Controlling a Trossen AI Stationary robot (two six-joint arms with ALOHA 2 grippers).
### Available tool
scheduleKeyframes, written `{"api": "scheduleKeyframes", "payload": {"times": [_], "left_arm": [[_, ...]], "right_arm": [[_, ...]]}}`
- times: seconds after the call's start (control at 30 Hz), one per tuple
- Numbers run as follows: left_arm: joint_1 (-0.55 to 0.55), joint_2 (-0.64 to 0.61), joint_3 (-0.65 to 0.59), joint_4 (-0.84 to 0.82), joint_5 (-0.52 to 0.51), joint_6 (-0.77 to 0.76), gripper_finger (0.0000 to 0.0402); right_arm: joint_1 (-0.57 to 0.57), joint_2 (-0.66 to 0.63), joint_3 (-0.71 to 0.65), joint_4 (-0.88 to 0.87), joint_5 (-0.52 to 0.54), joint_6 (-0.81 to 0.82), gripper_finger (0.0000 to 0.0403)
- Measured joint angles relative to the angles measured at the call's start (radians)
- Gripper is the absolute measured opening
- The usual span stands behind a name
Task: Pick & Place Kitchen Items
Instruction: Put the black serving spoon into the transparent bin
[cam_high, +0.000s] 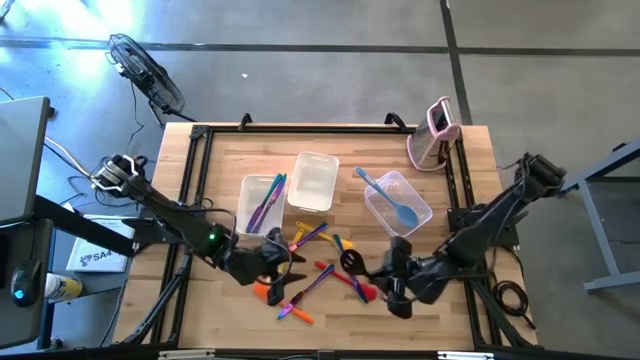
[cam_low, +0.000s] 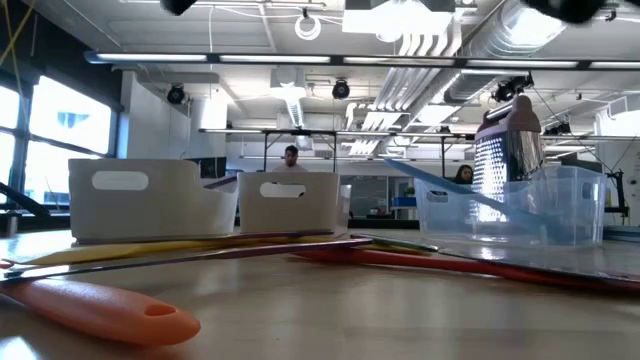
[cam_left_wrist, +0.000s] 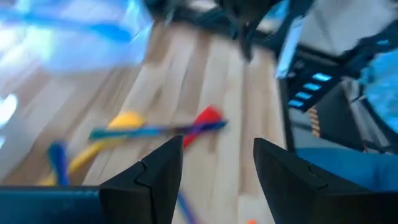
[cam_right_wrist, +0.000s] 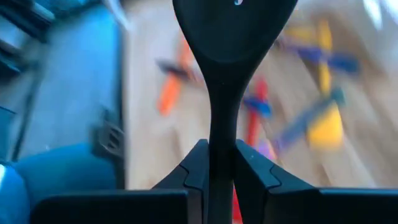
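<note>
My right gripper (cam_high: 378, 271) hangs over the table's near right part, shut on a black utensil (cam_high: 352, 262). My left gripper (cam_high: 282, 264) stands open over the near left part, and nothing shows between its fingers (cam_left_wrist: 163, 177). Between the two grippers a loose pile of coloured utensils (cam_high: 318, 268) lies flat on the wood, with an orange one (cam_high: 263, 291) nearest the left gripper. The left white tub (cam_high: 262, 203) holds purple and teal utensils. The right tub (cam_high: 385, 212) holds a light blue spoon (cam_high: 396, 203). My right gripper pinches the black utensil's slim handle (cam_right_wrist: 222, 134) between its two fingers. The handle runs on past the fingertips in line with them, and the broad head (cam_right_wrist: 233, 31) sits at the far end. The fingers slant down toward the table's left. The utensil seems clear of the table.
A white tub (cam_high: 314, 182) stands between the other two, with nothing showing in it. An upright pink-and-white gadget (cam_high: 437, 133) stands at the far right. A black frame rail (cam_high: 200, 165) runs along the table's edges. Bare wood (cam_high: 450, 250) lies to the right.
</note>
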Motion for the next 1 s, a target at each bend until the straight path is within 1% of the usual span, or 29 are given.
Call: {"api": "scheduleKeyframes", "payload": {"times": [0.07,0.17,0.27,0.37,0.4,0.5,0.63,0.73,0.8,0.9,1.0], "left_arm": [[0.000,0.024,0.000,0.120,0.032,0.089,0.0191],[0.000,0.072,0.000,0.268,0.043,0.206,0.0191],[0.000,0.126,-0.001,0.438,0.028,0.283,0.0191],[0.016,0.186,0.001,0.650,0.030,0.355,0.0191],[0.021,0.204,0.001,0.701,0.050,0.383,0.0191],[0.065,0.256,0.000,0.841,0.171,0.431,0.0191],[0.126,0.299,0.000,0.919,0.237,0.397,0.0191],[0.161,0.312,-0.001,0.926,0.274,0.385,0.0191],[0.180,0.326,0.008,0.961,0.314,0.385,0.0191],[0.187,0.333,0.028,0.953,0.381,0.385,0.0191],[0.188,0.353,0.063,0.943,0.402,0.398,0.0191]], "right_arm": [[0.018,-0.016,0.000,0.119,0.048,-0.128,0.0039],[0.044,-0.029,0.000,0.306,0.104,-0.331,0.0039],[0.062,-0.029,0.000,0.475,0.129,-0.531,0.0039],[0.068,-0.029,0.000,0.578,0.129,-0.648,0.0039],[0.066,-0.029,0.000,0.594,0.128,-0.672,0.0039],[0.063,-0.029,0.000,0.615,0.129,-0.723,0.0039],[0.050,-0.029,0.000,0.633,0.128,-0.749,0.0039],[0.040,-0.029,0.000,0.637,0.127,-0.768,0.0039],[0.030,-0.029,0.000,0.637,0.127,-0.776,0.0039],[0.012,-0.029,0.000,0.637,0.127,-0.782,0.0039],[-0.003,-0.029,0.000,0.638,0.127,-0.782,0.0039]]}}
